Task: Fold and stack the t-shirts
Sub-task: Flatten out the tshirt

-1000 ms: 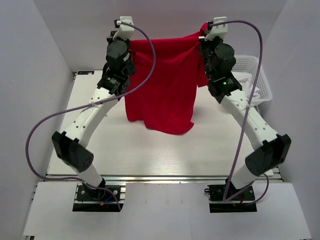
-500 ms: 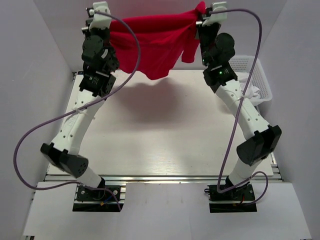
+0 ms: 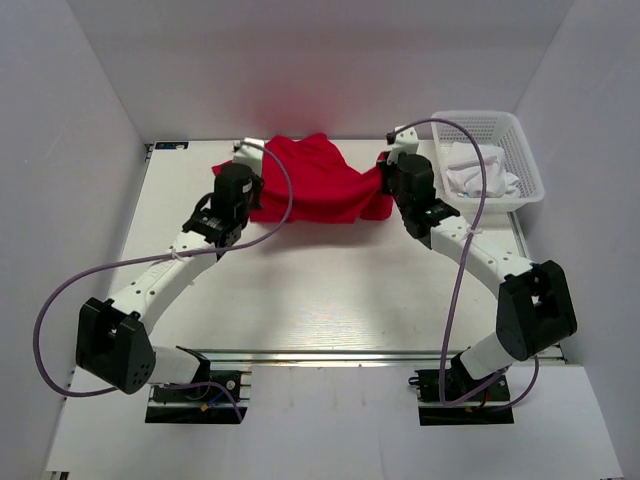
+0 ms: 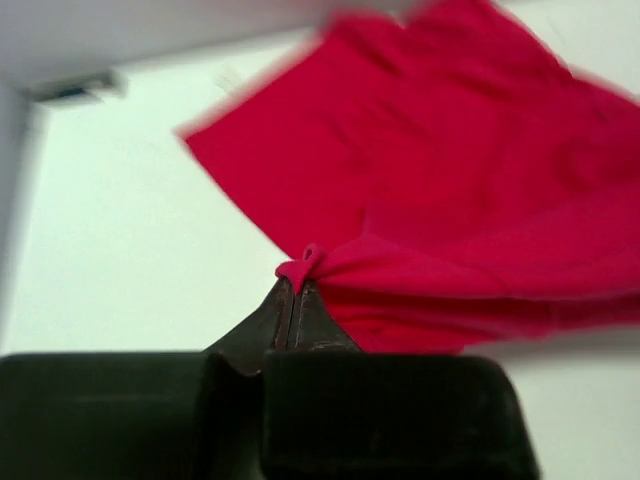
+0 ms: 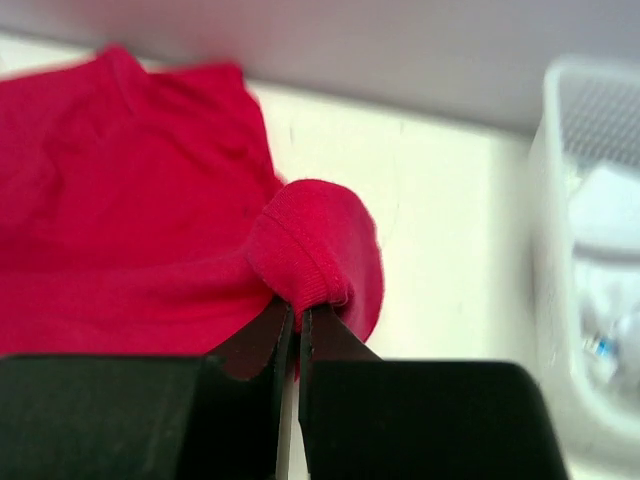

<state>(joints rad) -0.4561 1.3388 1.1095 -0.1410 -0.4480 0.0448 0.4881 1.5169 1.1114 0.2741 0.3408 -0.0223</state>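
At far side of table (image 3: 300,290) | arms (image 3: 170,265) stretched low | left tool (image 4: 294,290), right tool (image 5: 297,312) pinch t-shirt (image 3: 320,180)

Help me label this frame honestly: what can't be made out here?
- Top view: both grip spots on the red t-shirt, hidden by the arms.
- Left wrist view: shirt's far part blurred, cut off at the right edge.
- Right wrist view: basket cut by the right edge; its white contents blurred, unidentifiable.

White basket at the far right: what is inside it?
Crumpled white cloth lies in the basket. Anything beneath that cloth is covered, and what garments they are cannot be told.
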